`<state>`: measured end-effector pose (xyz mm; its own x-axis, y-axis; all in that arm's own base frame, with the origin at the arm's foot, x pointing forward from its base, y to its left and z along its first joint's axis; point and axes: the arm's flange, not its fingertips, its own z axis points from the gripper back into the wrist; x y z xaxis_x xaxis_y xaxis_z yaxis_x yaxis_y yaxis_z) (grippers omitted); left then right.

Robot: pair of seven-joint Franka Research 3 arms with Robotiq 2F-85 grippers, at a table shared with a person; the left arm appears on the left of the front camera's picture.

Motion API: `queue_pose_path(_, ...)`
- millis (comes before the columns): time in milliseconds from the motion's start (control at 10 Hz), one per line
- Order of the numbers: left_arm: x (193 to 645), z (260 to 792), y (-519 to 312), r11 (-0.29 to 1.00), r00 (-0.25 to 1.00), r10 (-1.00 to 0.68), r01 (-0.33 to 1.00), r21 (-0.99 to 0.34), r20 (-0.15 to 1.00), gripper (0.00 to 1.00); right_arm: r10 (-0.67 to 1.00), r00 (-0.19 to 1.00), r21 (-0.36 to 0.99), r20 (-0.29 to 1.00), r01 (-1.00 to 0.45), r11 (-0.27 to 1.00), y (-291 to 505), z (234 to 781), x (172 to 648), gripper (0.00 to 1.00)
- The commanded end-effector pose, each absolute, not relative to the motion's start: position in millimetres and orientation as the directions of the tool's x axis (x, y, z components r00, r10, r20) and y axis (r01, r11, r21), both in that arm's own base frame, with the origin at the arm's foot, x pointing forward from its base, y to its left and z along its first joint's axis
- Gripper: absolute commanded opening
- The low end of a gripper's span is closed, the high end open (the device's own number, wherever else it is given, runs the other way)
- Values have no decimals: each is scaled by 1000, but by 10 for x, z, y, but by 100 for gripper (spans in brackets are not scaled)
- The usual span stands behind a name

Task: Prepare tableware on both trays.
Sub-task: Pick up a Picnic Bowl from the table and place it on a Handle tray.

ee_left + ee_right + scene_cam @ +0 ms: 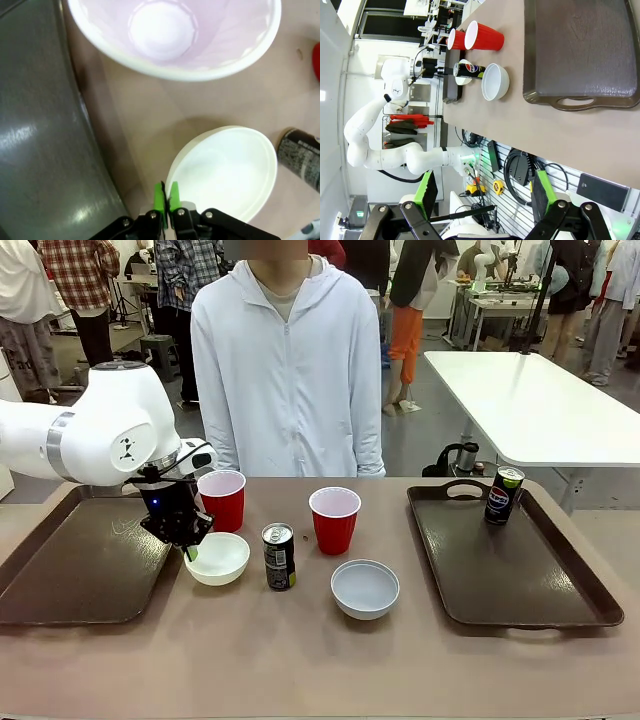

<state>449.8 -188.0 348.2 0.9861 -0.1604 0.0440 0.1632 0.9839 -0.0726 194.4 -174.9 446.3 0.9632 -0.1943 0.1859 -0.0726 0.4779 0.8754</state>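
Note:
My left gripper (187,546) is shut on the near-left rim of a whitish bowl (218,558) beside the left tray (70,565). In the left wrist view its green pads (159,200) pinch the bowl (225,170) at the rim, with a red cup (170,35) seen from above just beyond. That red cup (222,498) stands behind the bowl. A second red cup (334,519), a dark can (278,556) and a second bowl (365,588) stand mid-table. Another can (503,495) stands on the right tray (520,575). My right gripper (484,192) is open, off the table's end, holding nothing.
A person in a pale hooded jacket (287,370) stands at the far side, hands out of sight. The left tray (40,150) holds nothing. In the right wrist view the right tray (580,50) lies sideways, with cables and tools (520,172) below the table edge.

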Motion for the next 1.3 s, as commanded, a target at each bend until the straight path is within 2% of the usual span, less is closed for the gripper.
queue_pose_path(0,4327,3833,-1833,986,989,-148,148,-80,15,0,-193,963,880,190,-80,468,-1749,4465,1948,100)
queue_pose_path(300,3971,4378,-1741,976,984,-176,178,-124,23,0,-193,963,880,190,-80,468,-1749,4465,1948,100)
queue_pose_path(600,3743,4659,-1657,968,979,-202,202,-146,18,0,-193,963,880,190,-80,468,-1749,4465,1948,100)
queue_pose_path(1200,3922,4746,-450,959,983,-172,183,-217,67,0,-193,963,880,190,-80,468,-1749,4465,1948,100)
